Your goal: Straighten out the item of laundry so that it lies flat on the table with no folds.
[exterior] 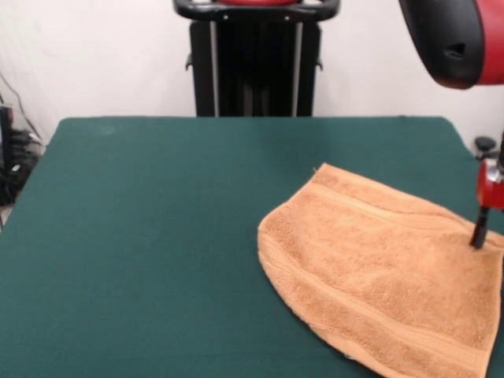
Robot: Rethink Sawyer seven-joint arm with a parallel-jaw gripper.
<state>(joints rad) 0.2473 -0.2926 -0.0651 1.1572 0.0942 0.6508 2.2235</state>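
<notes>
The orange-tan towel [378, 276] lies on the right front part of the dark green table [157, 236]. It is mostly spread out, with stripe bands running along its far edge and near its left front edge. Its left side curves round, as if tucked under, and its right front runs out of the picture. No tag shows. My gripper [479, 236] comes down at the right edge of the picture, and its black tip hangs just above the towel's far right edge. I cannot tell whether it is open or shut.
The black pedestal [256, 59] stands behind the table's far edge at centre. A red and black arm link [453, 39] hangs at the top right. Cables and dark gear [12, 157] sit beyond the table's left edge.
</notes>
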